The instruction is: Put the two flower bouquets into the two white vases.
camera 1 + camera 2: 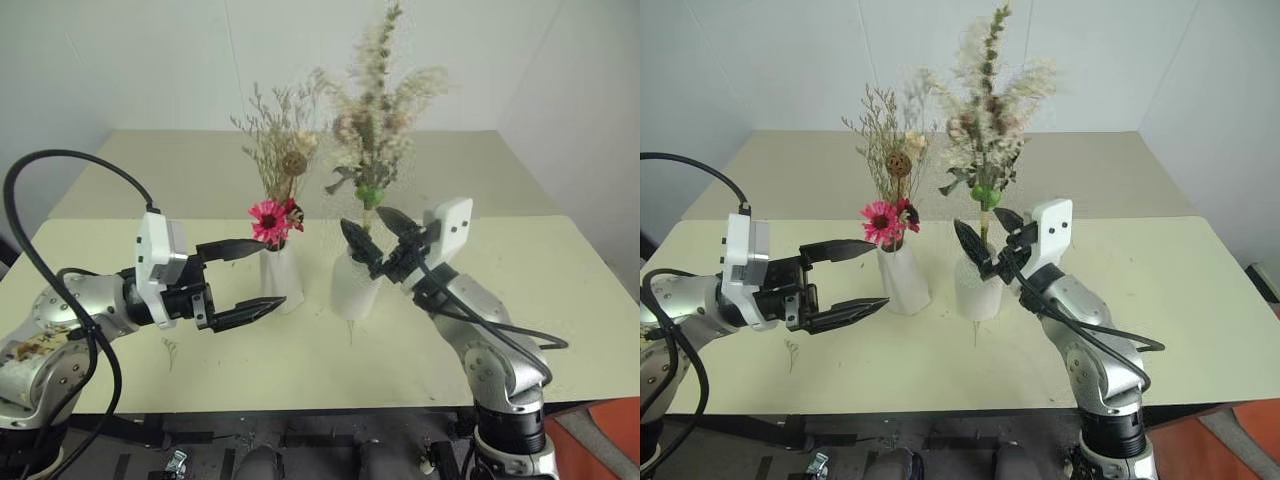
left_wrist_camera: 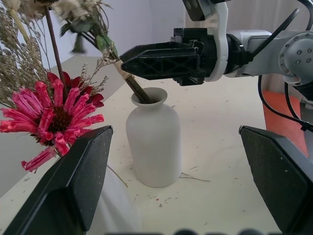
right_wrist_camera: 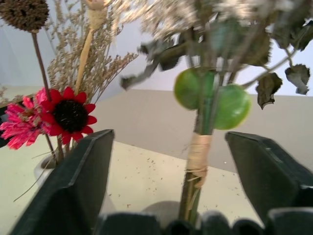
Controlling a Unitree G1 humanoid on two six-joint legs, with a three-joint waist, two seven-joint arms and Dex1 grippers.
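On the pale desk (image 1: pixel 560 300), near its middle, the two white vases stand side by side, close but apart. The tall, narrow vase (image 1: pixel 281 275) holds the bouquet with the bright pink daisy (image 1: pixel 268 220), tan grass and a brown seed head. The shorter, rounder vase (image 1: pixel 355 285) holds the fuller bouquet (image 1: pixel 375 110) of cream-white dried flowers and green leaves; its tied stem leans in the small mouth, clear in the left wrist view.

The left gripper (image 1: pixel 255 277) hovers level in front of the tall vase on the robot's left side. Its fingers are spread wide with nothing between them; the upper fingertip reaches just beside the daisy and the lower one is well above the desk.

The right gripper (image 1: pixel 380 235) sits at the round vase's mouth. Its fingers (image 3: pixel 73 186) stand apart on either side of the fuller bouquet's wrapped stem (image 3: pixel 198 156), with a gap showing on both sides, so the stem is not clamped.

Open desk stretches well to the robot's right of the round vase and behind both vases up to the far edge by the wall. The near edge runs just below both arms. Small bits of dried plant litter lie on the surface around the vases.
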